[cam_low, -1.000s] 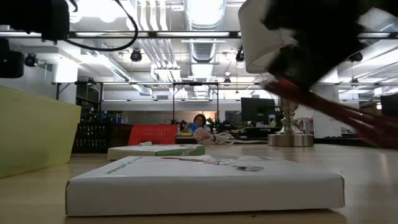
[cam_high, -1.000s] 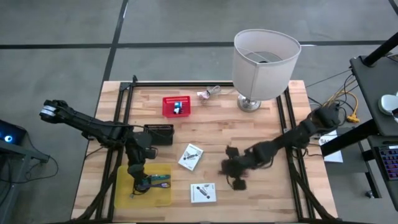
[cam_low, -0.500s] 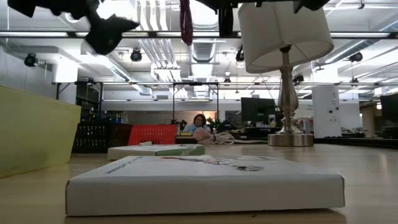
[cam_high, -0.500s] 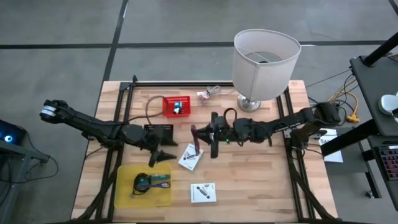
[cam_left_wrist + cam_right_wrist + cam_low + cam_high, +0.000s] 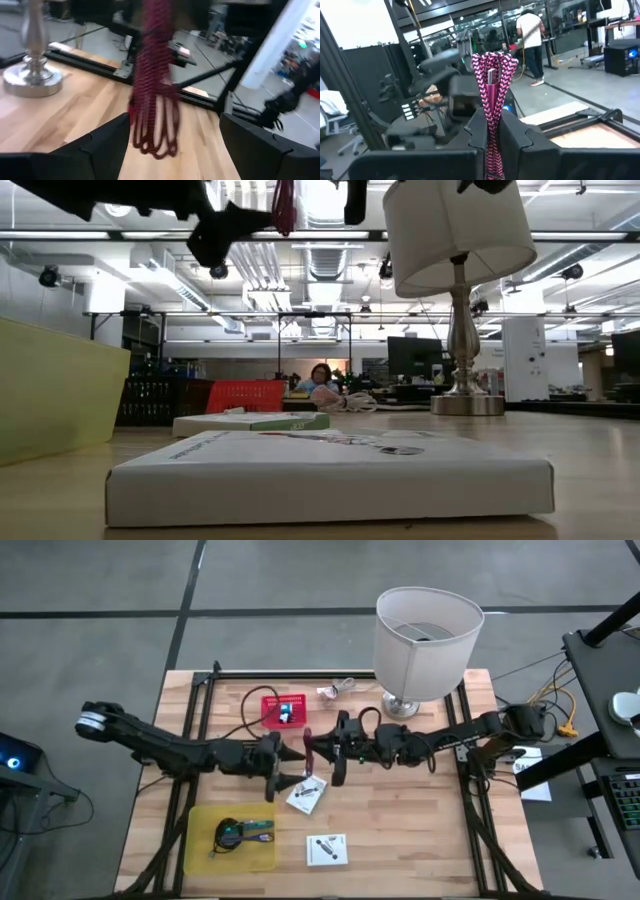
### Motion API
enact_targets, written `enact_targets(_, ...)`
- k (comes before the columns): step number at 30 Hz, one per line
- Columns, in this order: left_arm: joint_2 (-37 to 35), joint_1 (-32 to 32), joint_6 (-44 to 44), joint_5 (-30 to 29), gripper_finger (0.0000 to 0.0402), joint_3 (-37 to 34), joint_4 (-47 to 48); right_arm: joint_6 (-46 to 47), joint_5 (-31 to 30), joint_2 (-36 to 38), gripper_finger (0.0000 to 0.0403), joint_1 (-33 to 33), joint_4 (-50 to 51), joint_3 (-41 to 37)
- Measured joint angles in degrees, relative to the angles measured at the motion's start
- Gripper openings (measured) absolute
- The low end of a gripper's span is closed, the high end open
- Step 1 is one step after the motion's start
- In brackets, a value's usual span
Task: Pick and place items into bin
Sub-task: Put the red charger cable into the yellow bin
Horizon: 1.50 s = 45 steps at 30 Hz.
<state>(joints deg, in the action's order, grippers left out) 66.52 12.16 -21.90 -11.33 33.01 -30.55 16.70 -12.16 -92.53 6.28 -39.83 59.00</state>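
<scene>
Two grippers meet in mid-air over the middle of the table. The right gripper is clamped on a coiled magenta braided cable, its fingers pinching the bundle so the loops stick out beyond them. The left gripper faces it with fingers spread wide, the cable hanging just between and ahead of them, not yet touched.

This looks like a handover on the way to the bin. To do it well, the left fingers should probably close on the free looped end, clear of the right fingers, and the right should let go only once that grip is firm; a braided bundle may slip or uncoil if pinched near its tip.

Nearest the table's front edge sit the yellow bin, holding a dark coiled item and a teal pen, and a white printed box. A second white box lies below the grippers. Farther back stand a small red basket, a lamp with a white shade and a small clear-wrapped item. The wooden tabletop is edged by black rails. Beyond, an open workshop with ceiling lights, desks and a seated person.
</scene>
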Motion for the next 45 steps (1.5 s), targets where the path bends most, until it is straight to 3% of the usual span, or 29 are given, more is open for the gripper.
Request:
enact_targets(12, 5.5, -3.0, -3.2, -0.8, 0.0279, 1.7, -9.7, -0.5, 0.1, 0.1, 0.0013, 0.1, 0.1, 0.6)
enact_targets(16, 6.4, -3.0, -3.2, -0.8, 0.0223, 2.0, -9.5, -0.7, 0.1, 0.2, 0.0013, 0.1, 0.0, 0.6)
enact_targets(23, 5.7, -3.1, -3.2, 0.5, 0.0031, 2.0, -9.5, -0.4, 0.1, 0.2, 0.0023, 0.0, 0.0, 0.5)
enact_targets(31, 4.8, -3.2, -4.8, 7.4, 0.0016, 1.8, -8.4, -1.1, 3.0, 1.2, 0.0079, 0.1, 3.3, 0.5)
enact_targets(38, -3.5, -3.2, -7.9, 11.4, 0.0014, 1.5, 7.6, -0.4, 6.7, 2.9, 0.0179, 0.1, 15.8, 0.5)
enact_targets(41, -8.8, -3.1, -11.5, 17.9, 0.0014, 1.6, 18.0, 0.0, 6.7, 4.1, 0.0216, 0.1, 20.7, 0.5)
enact_targets(45, -14.8, -2.2, -19.5, 31.2, 0.0013, 1.4, 30.9, -0.2, 6.7, 5.2, 0.0247, 0.1, 25.1, 0.5)
